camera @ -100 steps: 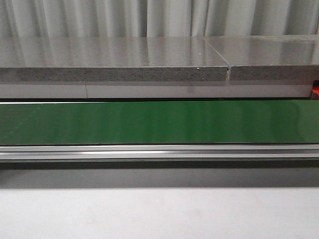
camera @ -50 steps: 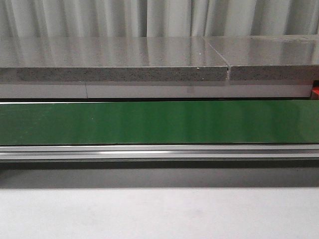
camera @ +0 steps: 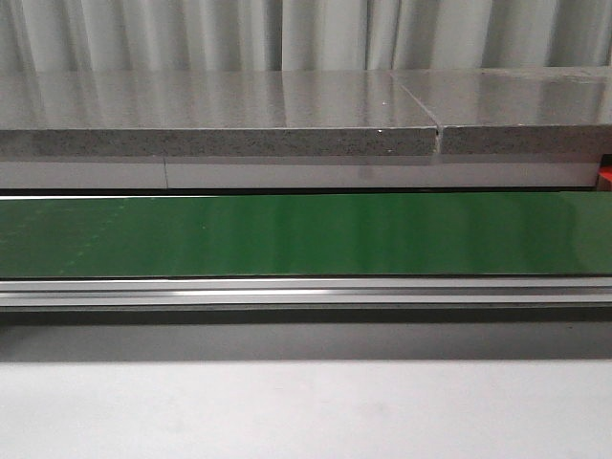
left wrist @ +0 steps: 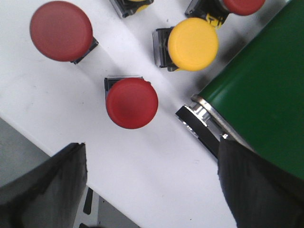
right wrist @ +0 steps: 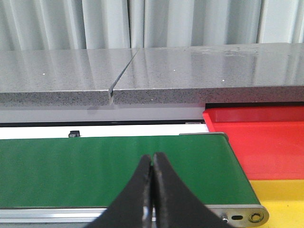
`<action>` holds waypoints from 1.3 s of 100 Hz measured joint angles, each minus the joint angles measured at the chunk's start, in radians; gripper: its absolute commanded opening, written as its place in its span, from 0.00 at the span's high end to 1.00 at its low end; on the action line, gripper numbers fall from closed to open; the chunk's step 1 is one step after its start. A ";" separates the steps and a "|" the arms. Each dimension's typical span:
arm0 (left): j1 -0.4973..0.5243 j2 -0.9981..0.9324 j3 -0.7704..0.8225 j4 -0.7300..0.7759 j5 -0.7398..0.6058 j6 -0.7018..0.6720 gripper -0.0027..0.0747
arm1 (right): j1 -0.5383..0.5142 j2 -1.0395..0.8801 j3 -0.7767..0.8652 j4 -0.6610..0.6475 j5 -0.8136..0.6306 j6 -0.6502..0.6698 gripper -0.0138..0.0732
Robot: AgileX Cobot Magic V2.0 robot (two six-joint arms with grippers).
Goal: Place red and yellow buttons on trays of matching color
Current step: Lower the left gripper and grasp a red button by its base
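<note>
Right, the left claw (left wrist: 152,190) hangs wide apart over the white tabletop (left wrist: 156,166), its two dark fingers (left wrist: 42,190) filling the lower corners of the left wrist frame with nothing between them. Just above the gap sits a red button (left wrist: 131,102), cap up; a second, larger-looking red button (left wrist: 61,31) is at the upper left. A yellow button (left wrist: 192,44) stands at upper centre, close to the green conveyor belt (left wrist: 266,104) running down the right side. More buttons poke in at the top edge, too cropped to describe fully.

Over in the right wrist frame, the right claw (right wrist: 152,190) is pinched together at bottom centre, gripping nothing, above the belt. At the right lie the red tray (right wrist: 256,137) and, below it, the yellow tray (right wrist: 280,199).
</note>
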 measured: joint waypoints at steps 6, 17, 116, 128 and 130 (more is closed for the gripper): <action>0.000 0.030 0.000 0.004 0.000 -0.002 0.26 | 0.000 0.000 0.000 0.000 0.000 0.000 0.92; 0.000 0.082 0.000 0.010 -0.004 -0.004 0.26 | 0.000 0.000 0.000 0.000 0.000 0.000 0.92; 0.000 0.194 0.000 0.034 -0.090 -0.007 0.70 | 0.000 0.000 0.000 0.000 0.000 0.000 0.92; 0.000 0.194 0.000 0.043 -0.089 -0.007 0.70 | 0.000 0.000 0.000 0.000 0.000 0.000 0.92; 0.000 0.194 0.000 0.045 -0.087 -0.005 0.70 | 0.000 0.000 0.000 0.000 0.000 0.000 0.92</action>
